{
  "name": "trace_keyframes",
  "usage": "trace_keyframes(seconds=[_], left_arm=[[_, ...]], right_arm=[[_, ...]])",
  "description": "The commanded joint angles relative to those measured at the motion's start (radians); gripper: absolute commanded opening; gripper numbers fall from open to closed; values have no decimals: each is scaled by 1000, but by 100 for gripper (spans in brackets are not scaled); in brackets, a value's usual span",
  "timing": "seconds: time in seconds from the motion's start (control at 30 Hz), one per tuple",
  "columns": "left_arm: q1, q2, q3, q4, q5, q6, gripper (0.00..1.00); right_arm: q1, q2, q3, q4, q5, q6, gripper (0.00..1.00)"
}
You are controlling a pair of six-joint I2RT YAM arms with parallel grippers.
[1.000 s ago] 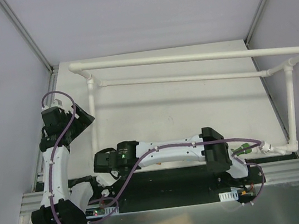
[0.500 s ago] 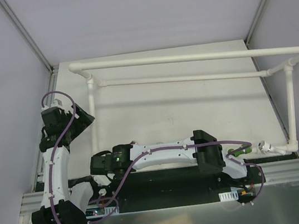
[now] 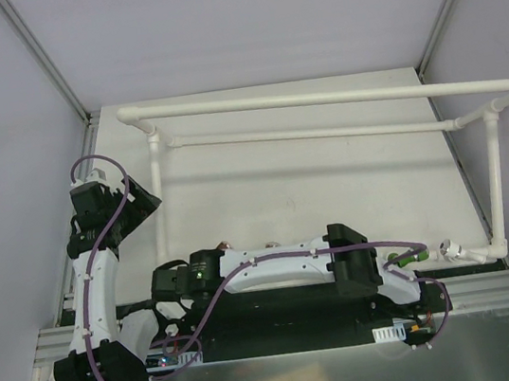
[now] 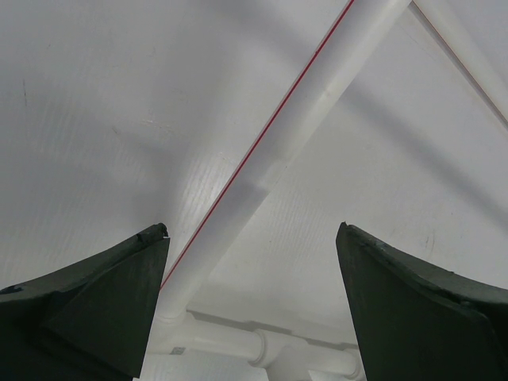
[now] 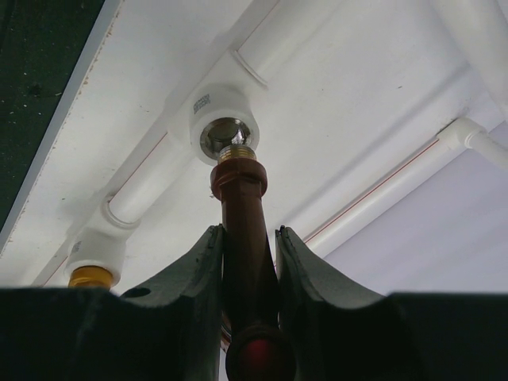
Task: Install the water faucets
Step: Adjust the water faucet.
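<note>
Right pincer (image 5: pixel 248 236) slid leftward — only its wrist view shows the brown faucet (image 5: pixel 242 206) clamped; left pincer (image 4: pixel 252 232) wide.

White pipe frame (image 3: pixel 318 100) on table (image 3: pixel 311 182)

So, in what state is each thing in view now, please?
left tool: open, empty, over the white pipe.
right tool: shut on the brown faucet.
brown faucet: held, threaded tip at the white fitting, thread exposed.
white fitting: socket not yet filled.
</note>
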Motion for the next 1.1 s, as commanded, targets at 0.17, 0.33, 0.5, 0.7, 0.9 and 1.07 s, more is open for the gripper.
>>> trace_keyframes(seconds=[0.17, 0.33, 0.5, 0.7, 0.9, 1.07], left_arm=[[8, -10, 18, 24, 8, 28, 90], [8, -4, 21, 15, -4, 33, 90], [8, 22, 20, 9, 11, 33, 88], [-1, 79, 10, 10, 42, 2, 88], [-53, 151, 30, 16, 77, 5, 87], [-104, 186, 47, 19, 95, 2, 87]], right_arm=[[18, 14, 30, -11, 26, 3, 0], [18, 21, 23, -14, 26, 13, 0], [18, 28, 12, -20, 26, 22, 0], [18, 25, 3, -29, 28, 36, 0], [16, 21, -5, -37, 24, 39, 0], [13, 12, -13, -40, 26, 45, 0]])
